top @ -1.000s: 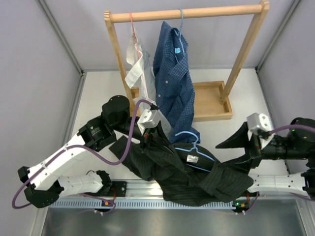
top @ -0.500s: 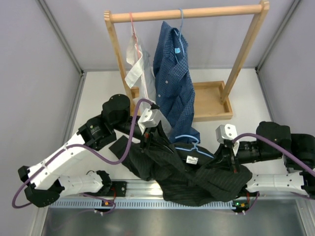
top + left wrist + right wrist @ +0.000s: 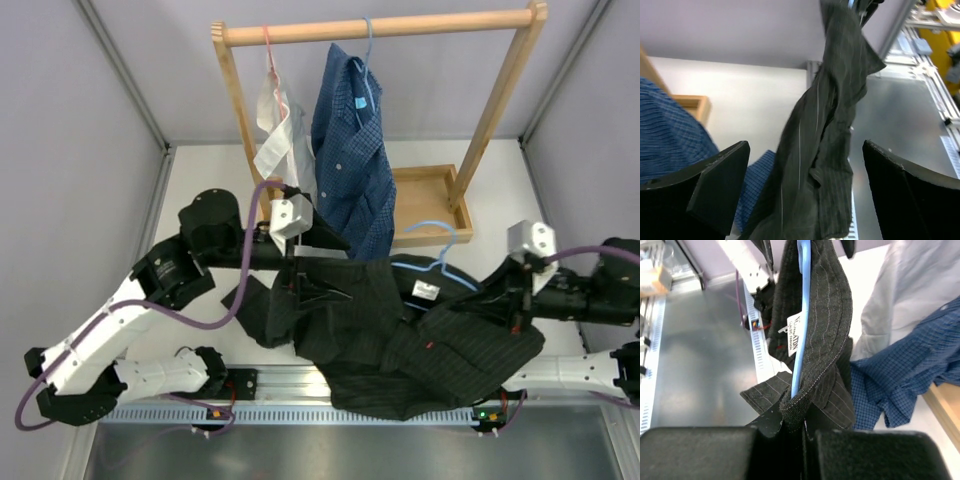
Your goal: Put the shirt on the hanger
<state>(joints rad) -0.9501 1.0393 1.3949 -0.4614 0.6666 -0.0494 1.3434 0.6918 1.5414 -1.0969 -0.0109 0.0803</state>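
Hidden or unclear: in the overhead view most of the thin light-blue plastic hanger [image 3: 447,262] is buried in the black pinstriped collared shirt [image 3: 370,345]. Only its slim hook, parts of both shoulders and a bit of the lower bar show. The tips of my right gripper [image 3: 492,302] are lost against the dark cloth there. In the left wrist view the top of the shirt [image 3: 832,95] is cut off at the upper edge.

Tools: my left gripper [image 3: 805,145] stands spread wide. The cloth hangs between its fingers [image 3: 715,175], and I see no contact on either side. My right gripper [image 3: 805,432] is pressed together on a fold of the shirt [image 3: 832,295] at the collar, just where the hanger [image 3: 801,305] runs down into the fold. Whether the pads bear on the plastic itself, I cannot tell.

Position and lie: the shirt is bunched between my two arms over the near part of the white table [image 3: 195,195], in front of the wooden clothes rack [image 3: 380,27]. A blue checked shirt [image 3: 350,150] and a white garment [image 3: 280,125] hang on that rack. The shirt's long axis runs left to right, with the collar and its white neck label [image 3: 791,335] at my right-hand end. The hanger's hook points away from my bases, toward the rack. In the right wrist view its shoulder runs straight away from the fingers.
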